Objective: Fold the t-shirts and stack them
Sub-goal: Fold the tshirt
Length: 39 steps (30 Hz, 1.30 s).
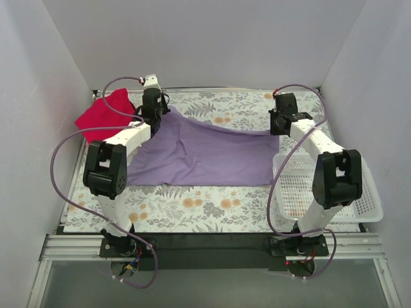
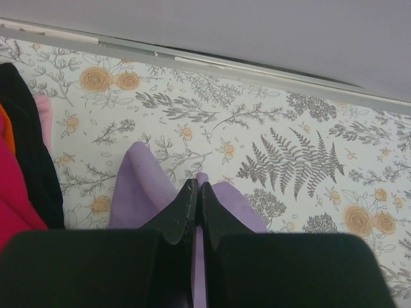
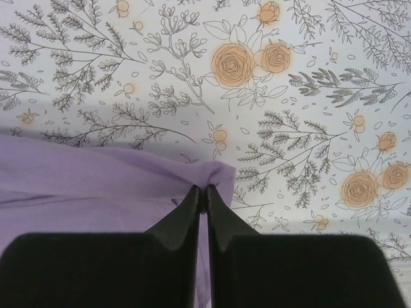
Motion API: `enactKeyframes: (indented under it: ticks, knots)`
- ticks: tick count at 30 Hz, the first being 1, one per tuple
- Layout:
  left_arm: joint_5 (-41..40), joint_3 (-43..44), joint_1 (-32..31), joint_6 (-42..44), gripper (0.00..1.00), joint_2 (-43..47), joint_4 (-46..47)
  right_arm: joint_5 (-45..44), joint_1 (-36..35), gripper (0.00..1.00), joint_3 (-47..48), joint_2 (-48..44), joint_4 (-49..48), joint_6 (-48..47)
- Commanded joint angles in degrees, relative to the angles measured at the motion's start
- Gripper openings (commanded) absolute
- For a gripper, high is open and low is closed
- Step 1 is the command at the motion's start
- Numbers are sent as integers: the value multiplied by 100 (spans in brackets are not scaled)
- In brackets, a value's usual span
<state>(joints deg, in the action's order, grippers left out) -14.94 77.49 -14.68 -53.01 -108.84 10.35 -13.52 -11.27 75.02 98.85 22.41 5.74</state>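
The left pincer and right pincer are each pinching a far corner of the purple shirt, its far edge stretching between them mid-worktop. The red shirt is lying folded far-left and the basket is overhanging the right edge, with printed worktop showing along the near side.

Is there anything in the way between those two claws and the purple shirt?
Nothing visible. The left gripper and the right gripper each pinch a far corner of the purple shirt, jaws shut directly on the cloth.
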Motion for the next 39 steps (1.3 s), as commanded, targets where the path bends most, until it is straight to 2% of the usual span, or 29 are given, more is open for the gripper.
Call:
enactKeyframes:
  ticks: [1,9,20,39]
  knots:
    - [-193,-295,53,-69,0,591,108,104,-7,1,-225,-339,17,-64]
    - [-413,-1349,53,-165,0,1364,257,104,-402,1,-646,-665,149,-73]
    - [-273,-2255,61,-367,0,2015,152,-160,-789,1,-1060,-1174,395,15]
    - [-370,-3012,53,-561,0,2428,-279,-511,-912,1,-1543,-1579,826,103]
